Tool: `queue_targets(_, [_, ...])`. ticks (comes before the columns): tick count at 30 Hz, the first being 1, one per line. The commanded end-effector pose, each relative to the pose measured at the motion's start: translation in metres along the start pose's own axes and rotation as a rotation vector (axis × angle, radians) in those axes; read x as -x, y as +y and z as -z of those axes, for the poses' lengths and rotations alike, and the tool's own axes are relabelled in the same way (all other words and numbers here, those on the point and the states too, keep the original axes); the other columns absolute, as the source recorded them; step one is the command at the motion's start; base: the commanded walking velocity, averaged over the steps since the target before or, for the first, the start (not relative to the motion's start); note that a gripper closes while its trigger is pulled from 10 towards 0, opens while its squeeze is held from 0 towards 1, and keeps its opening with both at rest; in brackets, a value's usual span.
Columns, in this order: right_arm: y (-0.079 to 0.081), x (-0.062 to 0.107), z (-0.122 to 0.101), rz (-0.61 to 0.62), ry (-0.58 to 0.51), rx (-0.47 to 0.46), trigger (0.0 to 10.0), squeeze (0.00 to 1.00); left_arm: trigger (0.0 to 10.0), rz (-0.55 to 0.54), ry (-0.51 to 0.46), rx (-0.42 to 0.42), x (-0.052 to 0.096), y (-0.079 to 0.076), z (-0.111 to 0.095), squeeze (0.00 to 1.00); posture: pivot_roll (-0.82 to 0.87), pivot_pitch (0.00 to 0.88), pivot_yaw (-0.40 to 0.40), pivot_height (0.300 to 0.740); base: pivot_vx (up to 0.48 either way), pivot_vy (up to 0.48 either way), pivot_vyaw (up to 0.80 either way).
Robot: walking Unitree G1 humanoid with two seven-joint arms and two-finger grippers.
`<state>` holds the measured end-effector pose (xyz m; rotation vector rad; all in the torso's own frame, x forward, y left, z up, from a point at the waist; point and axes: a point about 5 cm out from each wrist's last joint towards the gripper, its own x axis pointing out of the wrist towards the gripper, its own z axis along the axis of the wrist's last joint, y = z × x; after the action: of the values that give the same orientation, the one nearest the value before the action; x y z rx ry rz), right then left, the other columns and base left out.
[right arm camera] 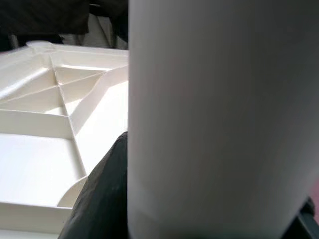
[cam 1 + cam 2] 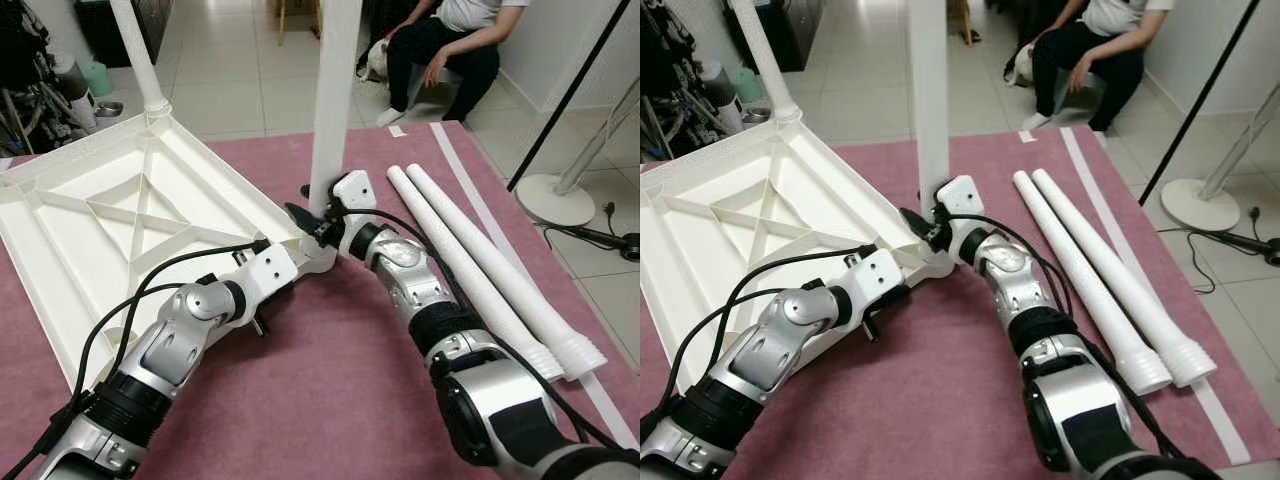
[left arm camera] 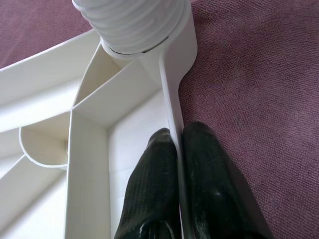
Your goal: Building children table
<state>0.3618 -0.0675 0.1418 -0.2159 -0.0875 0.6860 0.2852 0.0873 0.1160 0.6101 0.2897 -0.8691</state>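
Ribbed white plastic tabletop (image 2: 120, 215) lies underside-up; left end effector (image 3: 178, 164) pinches its rim, right end effector (image 2: 312, 222) clamps the smooth upright leg (image 2: 335, 100).

— How was the light in there?

— Bright and even, daylight off the pale floor tiles (image 2: 250, 70). Shadows on the maroon mat (image 2: 330, 400) were soft.

— Everything sharp?

— The head views were crisp, slightly bowed at the edges. Up close, the white leg (image 1: 219, 119) went blurry and the black fingers (image 3: 199, 189) showed faint glare.
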Motion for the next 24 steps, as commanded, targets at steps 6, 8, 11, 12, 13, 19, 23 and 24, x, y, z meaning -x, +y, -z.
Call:
queue_targets(6, [0.004, 0.024, 0.062, 0.152, 0.337, -0.003, 10.0, 0.00, 0.0, -0.046, -0.007, -0.046, 0.005, 0.007, -0.004, 0.00, 0.10, 0.000, 0.060, 0.740, 0.000, 0.000, 0.00])
queue_targets(8, [0.005, 0.024, 0.063, 0.205, 0.336, -0.023, 10.0, 0.00, 0.0, -0.047, -0.009, -0.046, 0.005, 0.007, -0.004, 0.00, 0.10, 0.000, 0.058, 0.740, 0.000, 0.000, 0.00])
queue_targets(11, [0.008, 0.024, 0.065, 0.258, 0.323, -0.054, 10.0, 0.00, 0.0, -0.048, -0.011, -0.045, 0.005, 0.007, -0.004, 0.00, 0.10, 0.000, 0.057, 0.740, 0.000, 0.000, 0.00])
queue_targets(12, [0.008, 0.024, 0.065, 0.258, 0.323, -0.054, 10.0, 0.00, 0.0, -0.048, -0.011, -0.045, 0.005, 0.007, -0.004, 0.00, 0.10, 0.000, 0.057, 0.740, 0.000, 0.000, 0.00])
queue_targets(13, [0.012, 0.025, 0.066, 0.290, 0.304, -0.081, 10.0, 0.00, 0.0, -0.049, -0.012, -0.045, 0.005, 0.007, -0.005, 0.00, 0.10, 0.000, 0.058, 0.740, 0.000, 0.000, 0.00])
queue_targets(19, [0.016, 0.027, 0.069, 0.386, 0.265, -0.156, 10.0, 0.00, 0.0, -0.051, -0.014, -0.048, 0.005, 0.009, -0.005, 0.00, 0.10, 0.000, 0.062, 0.740, 0.000, 0.000, 0.00])
queue_targets(23, [0.015, 0.027, 0.067, 0.447, 0.252, -0.163, 10.0, 0.00, 0.0, -0.051, -0.014, -0.051, 0.004, 0.010, -0.006, 0.00, 0.10, 0.000, 0.067, 0.740, 0.000, 0.000, 0.00])
queue_targets(24, [0.013, 0.026, 0.066, 0.482, 0.243, -0.185, 10.0, 0.00, 0.0, -0.051, -0.015, -0.050, 0.004, 0.010, -0.006, 0.00, 0.10, 0.000, 0.067, 0.740, 0.000, 0.000, 0.00])
